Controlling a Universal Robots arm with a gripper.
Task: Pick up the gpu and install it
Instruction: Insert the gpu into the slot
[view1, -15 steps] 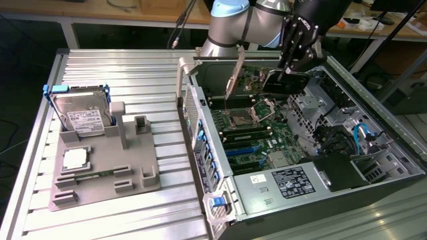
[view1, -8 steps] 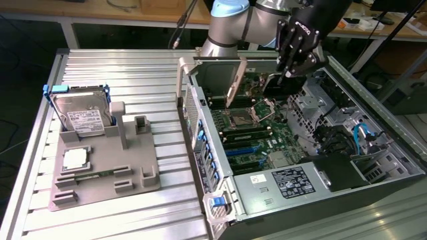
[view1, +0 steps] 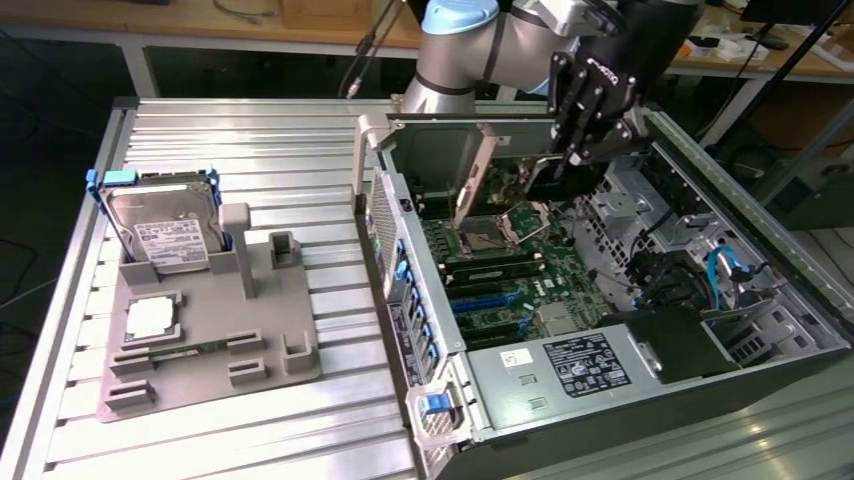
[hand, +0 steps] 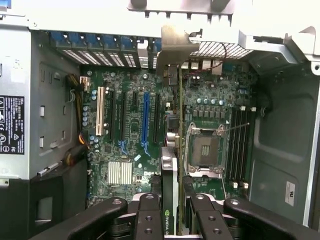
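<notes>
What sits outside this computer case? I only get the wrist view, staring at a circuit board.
Observer: A grey tray sits on the table beside the case, on the exterior view's left.
Operator: Anything on it?
Observer: A hard drive in a blue frame stands upright at its far end.
Operator: Is the case upright?
Observer: No, it lies on its side, open face up; the arm reaches in from above.

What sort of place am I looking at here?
Probably a robotics lab or test workshop: a gripper holds a gpu over an open PC case, on a ribbed metal table, with workbenches behind.
</notes>
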